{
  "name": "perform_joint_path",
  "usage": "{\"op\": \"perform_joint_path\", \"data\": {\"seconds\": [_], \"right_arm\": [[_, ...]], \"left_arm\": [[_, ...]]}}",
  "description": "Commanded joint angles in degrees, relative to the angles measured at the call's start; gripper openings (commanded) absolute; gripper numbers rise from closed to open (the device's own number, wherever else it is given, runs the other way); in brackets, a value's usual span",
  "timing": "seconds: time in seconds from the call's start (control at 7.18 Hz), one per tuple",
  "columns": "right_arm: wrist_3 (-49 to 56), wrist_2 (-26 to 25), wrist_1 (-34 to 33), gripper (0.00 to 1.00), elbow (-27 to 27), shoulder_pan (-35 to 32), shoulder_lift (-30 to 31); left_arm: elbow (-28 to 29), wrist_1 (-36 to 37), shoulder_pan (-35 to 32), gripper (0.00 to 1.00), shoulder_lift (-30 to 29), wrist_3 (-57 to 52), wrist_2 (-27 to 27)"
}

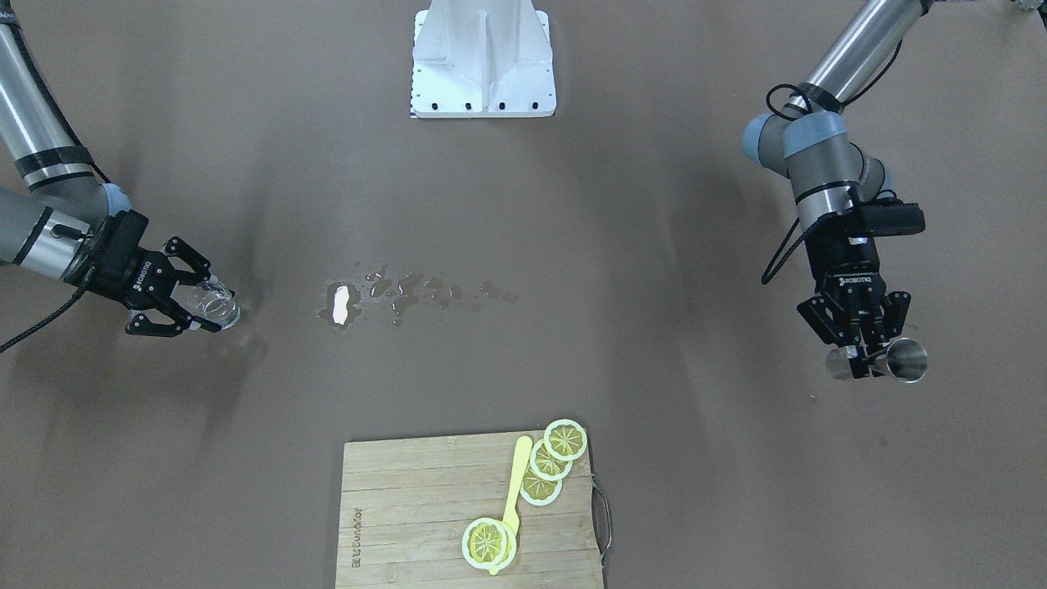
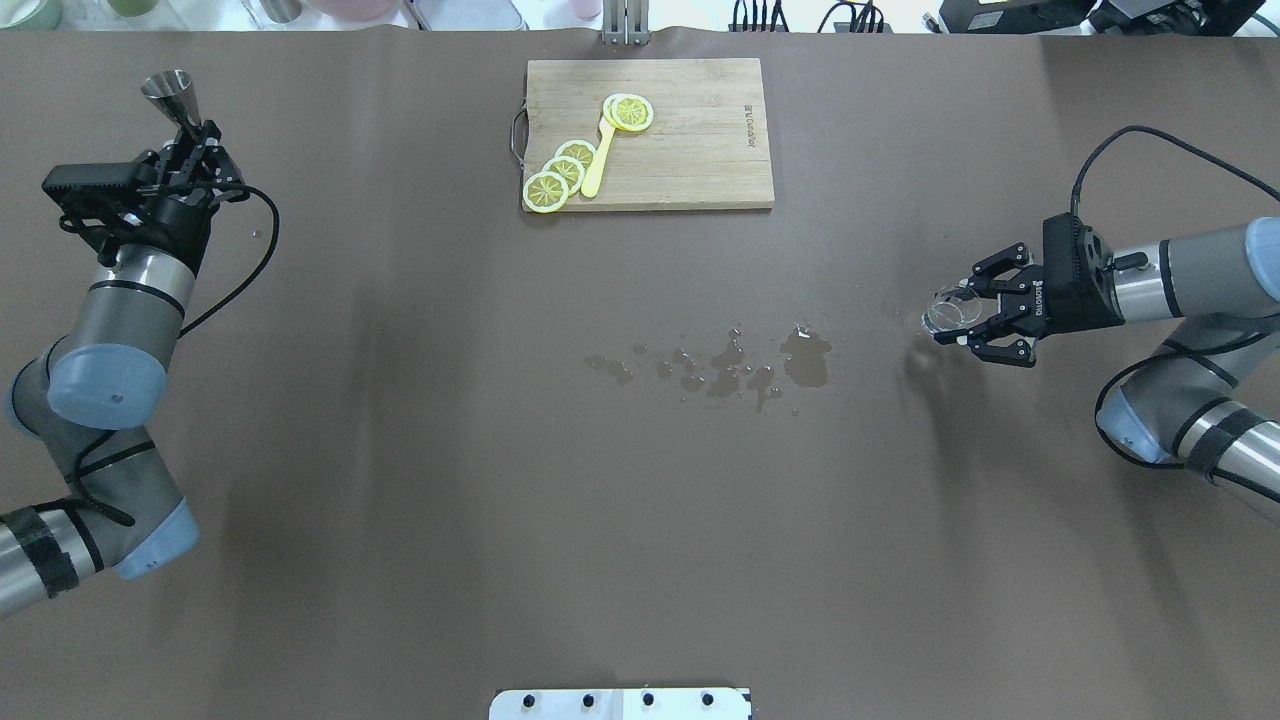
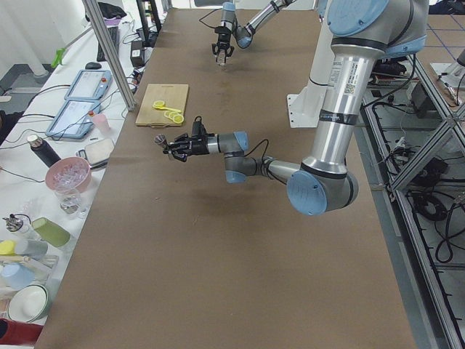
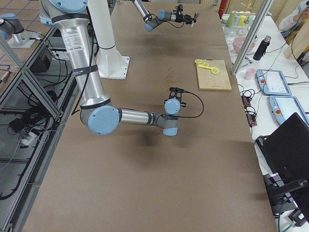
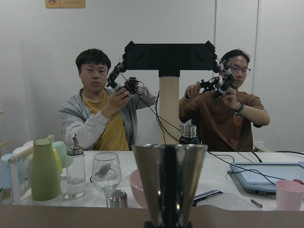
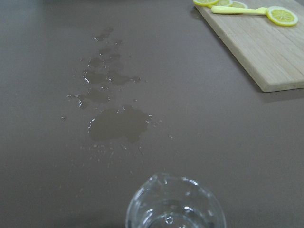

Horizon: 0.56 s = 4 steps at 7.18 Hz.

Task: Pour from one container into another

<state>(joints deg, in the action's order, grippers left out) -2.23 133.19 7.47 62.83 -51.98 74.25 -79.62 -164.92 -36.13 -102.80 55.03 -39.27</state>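
At opposite ends of the table (image 2: 420, 520), two held vessels.
Left gripper (image 1: 867, 365) clamps the steel jigger (image 1: 908, 360) upright, wide mouth up; right gripper (image 1: 206, 309) clasps the glass cup (image 6: 173, 205).

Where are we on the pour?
Done: both grasped. The right gripper holds the glass cup, the left gripper the steel jigger. A puddle lies mid-table, likely a spill. Remaining: bring them together, now far apart, and pour.

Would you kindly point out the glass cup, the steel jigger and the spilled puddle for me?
glass cup (image 2: 946, 308): overhead view, on its clear wall.
steel jigger (image 1: 906, 361): front-facing view, on its wider cone.
puddle (image 2: 808, 358): overhead view, on its largest patch.
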Motion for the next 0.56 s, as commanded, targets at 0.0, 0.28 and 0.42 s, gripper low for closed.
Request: {"op": "perform_joint_path", "data": {"seconds": [0.0, 0.28, 0.42], "right_arm": [[2.3, 0.3, 0.0, 0.00, -2.5, 0.0, -0.9], [2.3, 0.3, 0.0, 0.00, -3.8, -0.1, -1.7], [2.3, 0.3, 0.1, 0.00, -3.8, -0.1, -1.7]], "left_arm": [[-2.2, 3.5, 2.1, 0.00, 1.9, 0.4, 4.8], [-2.2, 4.2, 6.0, 0.00, 2.9, 3.6, 11.7], [-2.2, 6.3, 6.3, 0.00, 3.6, 6.6, 14.1]]}}
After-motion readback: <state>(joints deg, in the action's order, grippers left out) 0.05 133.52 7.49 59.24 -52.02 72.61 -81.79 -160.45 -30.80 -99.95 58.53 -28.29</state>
